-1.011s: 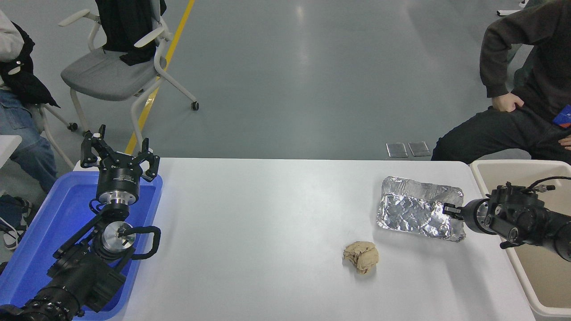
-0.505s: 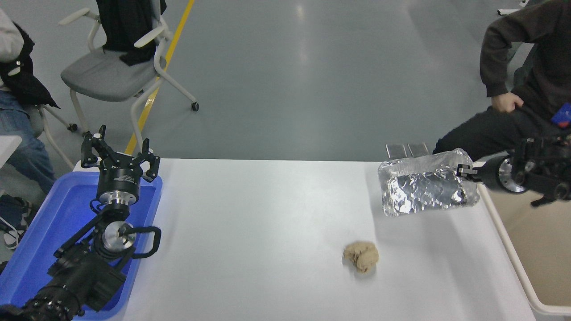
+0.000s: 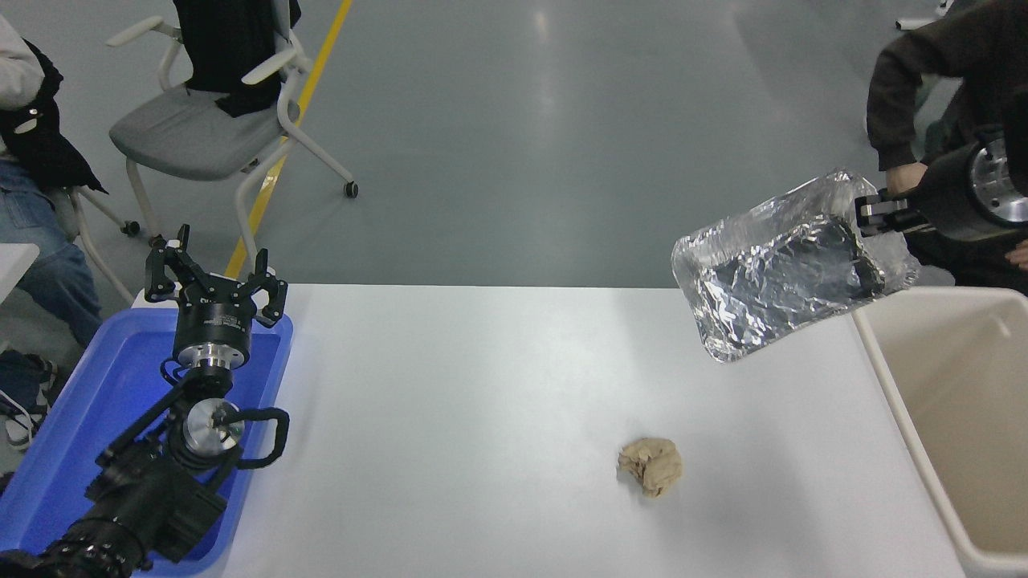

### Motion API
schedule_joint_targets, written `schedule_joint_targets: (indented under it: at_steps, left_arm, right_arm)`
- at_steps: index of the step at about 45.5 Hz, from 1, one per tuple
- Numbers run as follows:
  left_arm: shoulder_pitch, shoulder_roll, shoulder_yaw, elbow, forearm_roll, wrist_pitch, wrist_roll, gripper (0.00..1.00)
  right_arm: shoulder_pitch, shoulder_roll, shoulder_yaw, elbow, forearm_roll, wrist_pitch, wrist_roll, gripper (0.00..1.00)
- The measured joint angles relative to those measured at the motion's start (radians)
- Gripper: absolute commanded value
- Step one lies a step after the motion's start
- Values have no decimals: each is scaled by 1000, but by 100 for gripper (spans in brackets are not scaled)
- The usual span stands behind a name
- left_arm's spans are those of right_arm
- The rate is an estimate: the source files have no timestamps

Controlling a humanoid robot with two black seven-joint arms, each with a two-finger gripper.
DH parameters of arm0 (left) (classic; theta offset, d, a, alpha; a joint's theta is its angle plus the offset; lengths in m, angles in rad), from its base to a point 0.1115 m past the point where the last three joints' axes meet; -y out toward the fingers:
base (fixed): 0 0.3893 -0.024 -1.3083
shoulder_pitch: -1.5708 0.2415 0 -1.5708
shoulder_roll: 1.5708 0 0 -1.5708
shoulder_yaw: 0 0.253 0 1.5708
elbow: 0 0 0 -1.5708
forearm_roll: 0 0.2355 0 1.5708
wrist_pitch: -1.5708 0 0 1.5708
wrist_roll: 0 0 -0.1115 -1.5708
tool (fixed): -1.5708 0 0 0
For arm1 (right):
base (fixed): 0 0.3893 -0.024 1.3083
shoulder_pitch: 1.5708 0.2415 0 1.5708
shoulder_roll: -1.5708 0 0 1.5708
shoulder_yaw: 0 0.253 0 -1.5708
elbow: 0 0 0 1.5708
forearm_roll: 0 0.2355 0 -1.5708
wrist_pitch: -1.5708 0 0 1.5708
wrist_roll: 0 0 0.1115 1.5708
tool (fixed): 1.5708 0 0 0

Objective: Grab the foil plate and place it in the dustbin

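The foil plate [image 3: 783, 269] is a crinkled silver tray, held high in the air above the table's far right corner and tilted down to the left. My right gripper [image 3: 870, 241] is shut on the plate's right rim. The beige dustbin [image 3: 936, 417] stands at the table's right edge, below and right of the plate. My left gripper [image 3: 215, 281] is parked open at the lower left, over the blue tray.
A crumpled tan paper lump [image 3: 651, 465] lies on the white table [image 3: 482, 401]. A blue tray [image 3: 64, 433] sits at the left edge. A person [image 3: 932, 88] sits beyond the far right corner, close behind my right arm. Chairs stand at the far left.
My right gripper has lifted the foil plate off the table, up and slightly right, tilting it. The left arm has not moved.
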Motion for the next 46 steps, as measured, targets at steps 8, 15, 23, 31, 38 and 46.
schedule_joint_targets:
  at_steps: [8, 15, 23, 31, 38, 46]
  left_arm:
    - [0, 2, 0, -1, 0, 0, 0, 99]
    - [0, 2, 0, -1, 0, 0, 0, 99]
    - [0, 1, 0, -1, 0, 0, 0, 99]
    - [0, 0, 0, -1, -1, 0, -1, 99]
    - [0, 0, 0, -1, -1, 0, -2, 99]
    - [0, 0, 0, 0, -2, 0, -2, 99]
  right_arm:
    - [73, 22, -38, 26, 7, 30, 0, 0]
    - [91, 23, -73, 15, 11, 45, -2, 0]
    - [39, -22, -116, -86, 7, 54, 0, 0]
    - [-87, -105, -124, -245, -26, 56, 6, 0]
    - [-270, -198, -59, -428, -64, 51, 14, 0]
    - [-544, -257, 105, -612, -82, 14, 17, 0]
